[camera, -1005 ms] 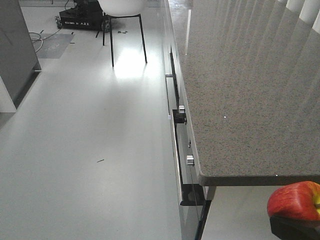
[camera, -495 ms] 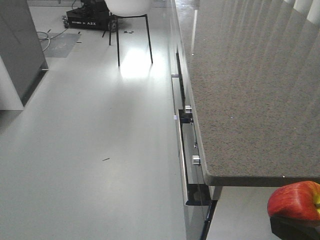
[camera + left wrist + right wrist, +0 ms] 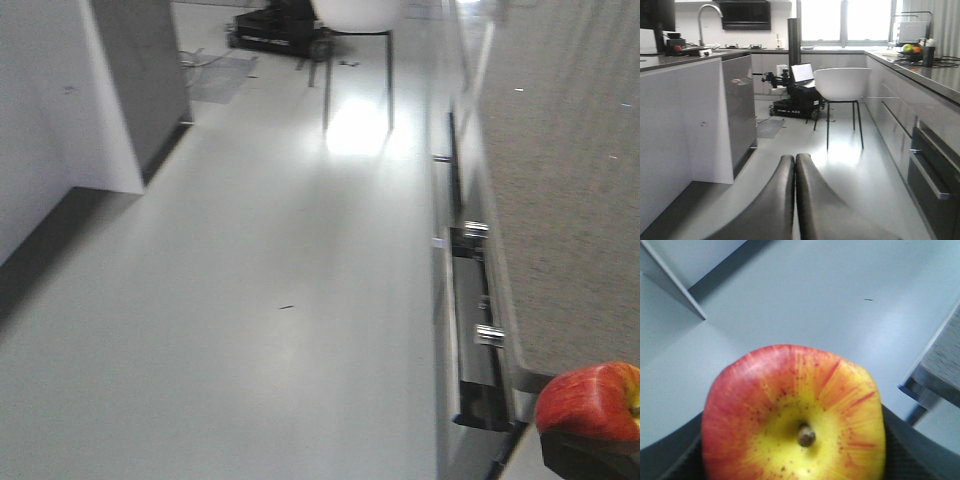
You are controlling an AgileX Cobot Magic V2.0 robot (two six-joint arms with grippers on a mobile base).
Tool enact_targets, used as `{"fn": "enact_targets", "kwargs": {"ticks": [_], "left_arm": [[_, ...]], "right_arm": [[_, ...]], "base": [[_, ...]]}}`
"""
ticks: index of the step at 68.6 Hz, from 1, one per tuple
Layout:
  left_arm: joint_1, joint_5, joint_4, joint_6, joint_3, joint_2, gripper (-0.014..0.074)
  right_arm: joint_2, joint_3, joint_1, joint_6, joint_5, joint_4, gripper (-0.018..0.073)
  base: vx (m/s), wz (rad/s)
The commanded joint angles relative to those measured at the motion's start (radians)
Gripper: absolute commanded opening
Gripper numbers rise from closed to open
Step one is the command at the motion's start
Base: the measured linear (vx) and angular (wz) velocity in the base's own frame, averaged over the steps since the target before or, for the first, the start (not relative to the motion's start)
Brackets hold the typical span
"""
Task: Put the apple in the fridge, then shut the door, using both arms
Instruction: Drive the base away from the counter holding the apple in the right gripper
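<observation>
Spotting fruit point(image 3: 908, 48) in far bowl point(image 3: 914, 56); apple point(image 3: 792, 417) sits clamped btwn my R gripper point(image 3: 588, 458) fingers point(image 3: 920, 455); L gripper point(image 3: 794, 165) pressed together, empty.

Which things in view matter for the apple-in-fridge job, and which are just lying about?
Job: apple, gripped in the right fingers; left fingers, shut and empty. No fridge clearly in view.

Lying about: white chair, laptop, fruit, faucet, speckled countertop.
</observation>
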Motion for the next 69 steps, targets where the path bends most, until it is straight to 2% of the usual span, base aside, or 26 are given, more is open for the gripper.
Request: {"fn": "enact_targets", "kwargs": {"ticks": [1, 33, 69], "left_arm": [[0.000, -0.074, -0.010, -0.009, 0.012, -0.015, -0.0006], [0.000, -0.074, -0.010, -0.009, 0.012, -0.015, -0.0006], [0.000, -0.074, -0.010, -0.009, 0.012, -0.015, -0.0006]], "right_arm": [[0.002, -0.028, 0.000, -0.010, -0.066, 0.020, 0.0174], [0.002, -0.028, 0.000, -0.010, -0.066, 0.020, 0.0174], [0.002, -0.028, 0.000, -0.010, -0.066, 0.020, 0.0174]], "base": [[-0.02, 0.57], [-0.02, 0.55], [0.00, 0.32]]}}
